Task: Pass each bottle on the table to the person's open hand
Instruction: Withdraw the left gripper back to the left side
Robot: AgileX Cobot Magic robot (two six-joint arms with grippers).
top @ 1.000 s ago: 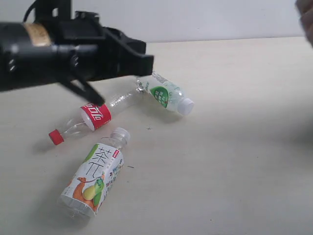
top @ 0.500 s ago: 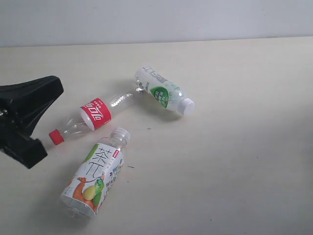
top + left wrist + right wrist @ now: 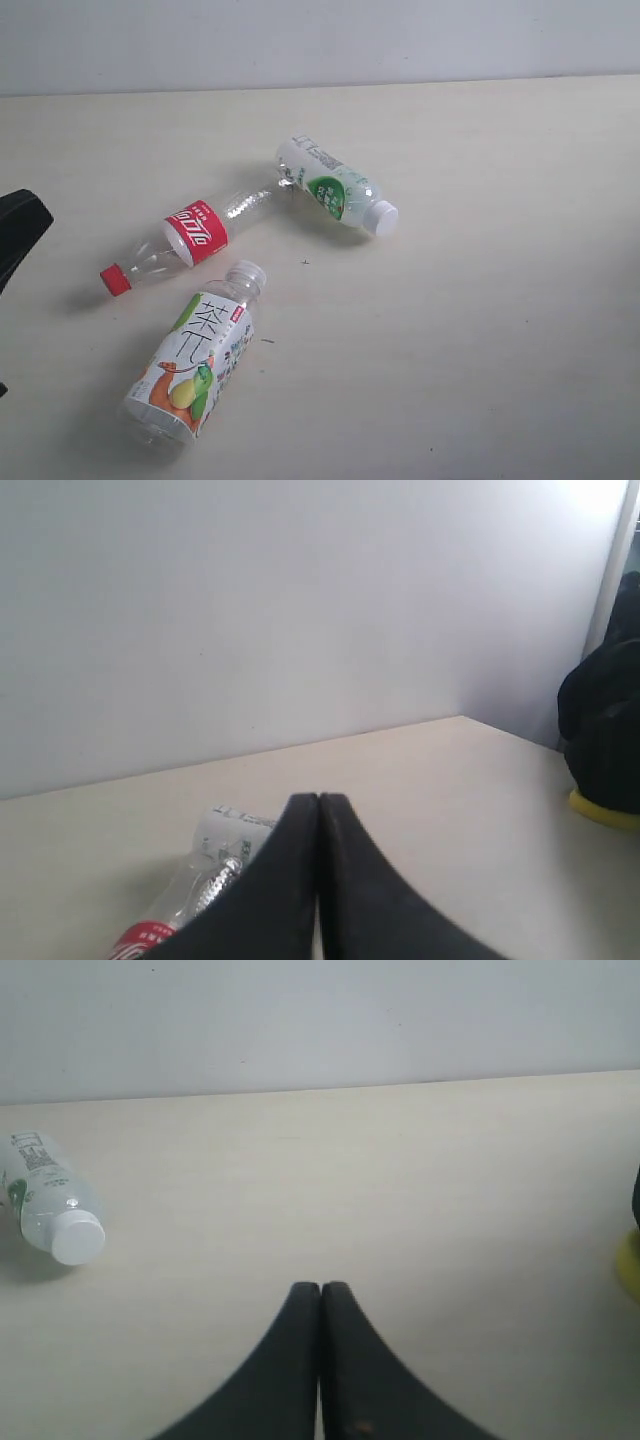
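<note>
Left gripper (image 3: pixel 318 802) and right gripper (image 3: pixel 320 1286) are clenched empty; the clear plastic red-capped bottle (image 3: pixel 195 235), probably light and crushable, suits a gentle mid-body grasp.

The pale cream table (image 3: pixel 480 330) carries three bottles, all lying on their sides. The green-label bottle (image 3: pixel 335 187) lies closest to the far edge, its white cap pointing away from that edge. The clear red-label bottle (image 3: pixel 195 237) lies base to base with it, touching or nearly so. The tea bottle (image 3: pixel 195 355) lies farthest from the far edge, just beside the red-label one but apart from it.
</note>
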